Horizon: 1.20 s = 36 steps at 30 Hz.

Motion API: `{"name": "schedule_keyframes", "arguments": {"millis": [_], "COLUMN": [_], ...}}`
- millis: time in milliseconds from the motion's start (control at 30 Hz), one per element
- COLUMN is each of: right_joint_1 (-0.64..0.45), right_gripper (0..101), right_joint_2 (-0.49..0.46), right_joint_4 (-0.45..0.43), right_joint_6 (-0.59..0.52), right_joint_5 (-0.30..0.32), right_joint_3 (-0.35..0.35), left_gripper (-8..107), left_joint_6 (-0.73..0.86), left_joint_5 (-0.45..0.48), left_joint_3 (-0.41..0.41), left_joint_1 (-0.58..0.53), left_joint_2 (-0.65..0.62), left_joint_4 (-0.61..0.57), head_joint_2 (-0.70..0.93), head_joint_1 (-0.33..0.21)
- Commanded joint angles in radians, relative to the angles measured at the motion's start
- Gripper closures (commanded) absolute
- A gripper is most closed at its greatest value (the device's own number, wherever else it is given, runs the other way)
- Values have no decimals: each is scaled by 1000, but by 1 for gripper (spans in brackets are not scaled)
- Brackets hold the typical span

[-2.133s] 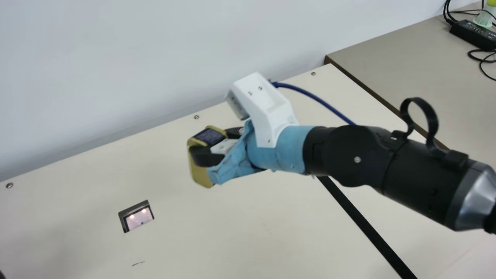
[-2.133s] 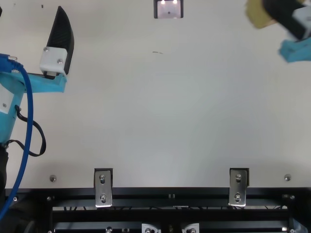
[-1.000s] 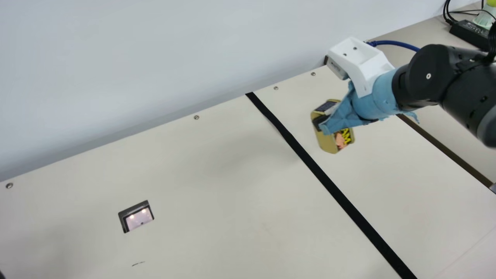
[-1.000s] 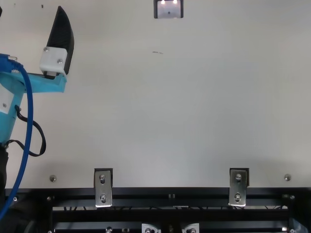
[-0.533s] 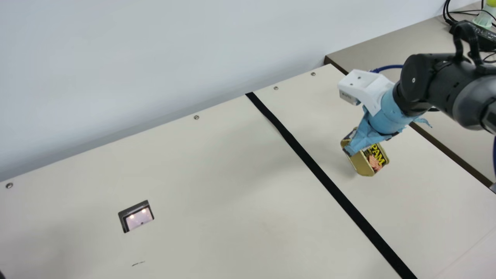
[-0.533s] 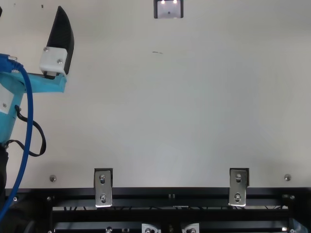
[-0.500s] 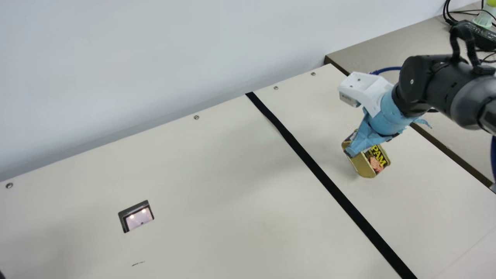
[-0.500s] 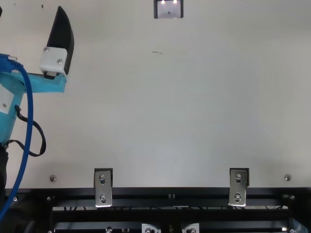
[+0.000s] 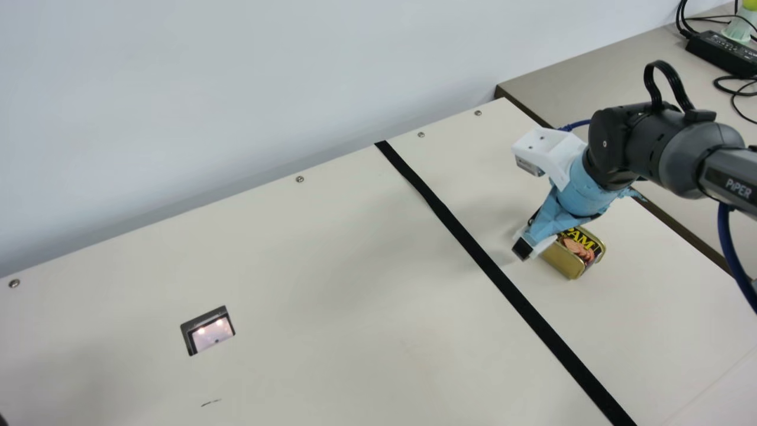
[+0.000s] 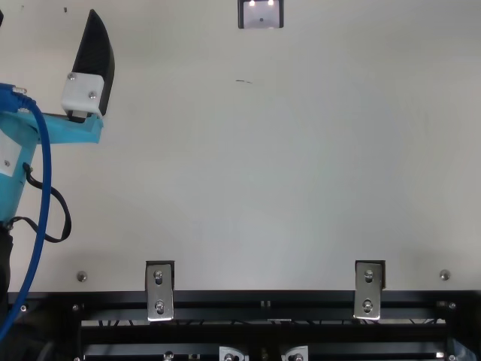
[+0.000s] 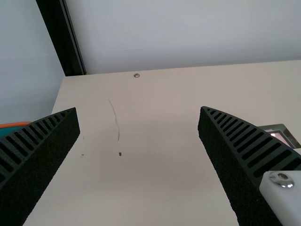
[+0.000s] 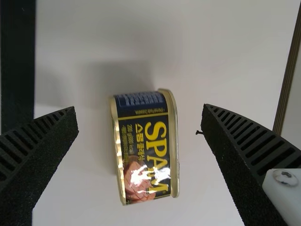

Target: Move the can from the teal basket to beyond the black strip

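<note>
1. And here's the right gripper (image 12: 140, 108), fingers spread wide, with a gap on either side of the can (image 12: 146, 146) and nothing gripped!
2. The can sits framed between those two fingers, lying on the cream table (image 9: 355, 296) with a label face up; from this angle it looks fully down, though its underside is hard to judge.
3. Now the line that matters: the black strip (image 9: 508, 290) runs to the outer side of one right finger, well apart from the can, and the can is on the far side of it. That's the crossing made!
4. Over to the left gripper (image 11: 139, 109), fingers wide apart, nothing held, and beside one of them peeks a teal edge, probably the teal basket (image 11: 7, 130).
5. So the score, as I read it: can out of the basket, over the strip, set down and let go. The main work looks done.
6. What's left is likely just the right fingers lifting straight clear, without either one nudging the can.
</note>
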Motion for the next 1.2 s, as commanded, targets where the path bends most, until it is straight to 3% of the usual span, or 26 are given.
{"name": "schedule_keyframes", "arguments": {"millis": [0,433,800,1167], "right_joint_1": [21,253,445,549], "right_gripper": [0,0,0,0], "right_joint_2": [-18,-91,-79,-65], "right_joint_4": [53,281,351,408], "right_joint_6": [-5,26,119,149], "right_joint_5": [-11,-131,-272,-389], "right_joint_3": [-7,-54,-68,-60], "left_gripper": [9,9,9,9], "left_joint_6": [0,0,0,0], "left_joint_5": [0,0,0,0], "left_joint_3": [0,0,0,0], "left_joint_1": [0,0,0,0], "left_joint_2": [0,0,0,0], "left_joint_4": [0,0,0,0], "head_joint_2": [-21,-19,153,348], "head_joint_1": [-25,-24,-39,-57]}}
